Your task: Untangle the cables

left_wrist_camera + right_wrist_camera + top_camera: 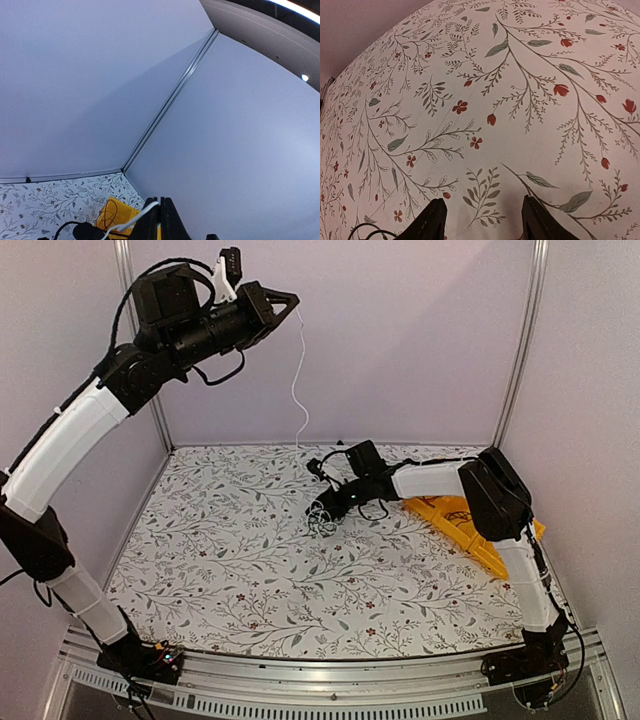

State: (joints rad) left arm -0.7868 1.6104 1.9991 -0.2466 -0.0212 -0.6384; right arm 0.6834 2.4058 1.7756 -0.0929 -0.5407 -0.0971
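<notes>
My left gripper is raised high at the back left, shut on a thin white cable that hangs straight down towards the table. In the left wrist view the white cable runs into the closed fingers. A small clump of dark and whitish cables lies mid-table. My right gripper sits low right beside that clump. In the right wrist view it is open above the flowered cloth with nothing between its fingers, and a dark cable loop shows at the lower left.
A yellow tray lies at the right side of the table under my right arm, and in the left wrist view it holds a dark wire loop. Walls with metal posts close the back and sides.
</notes>
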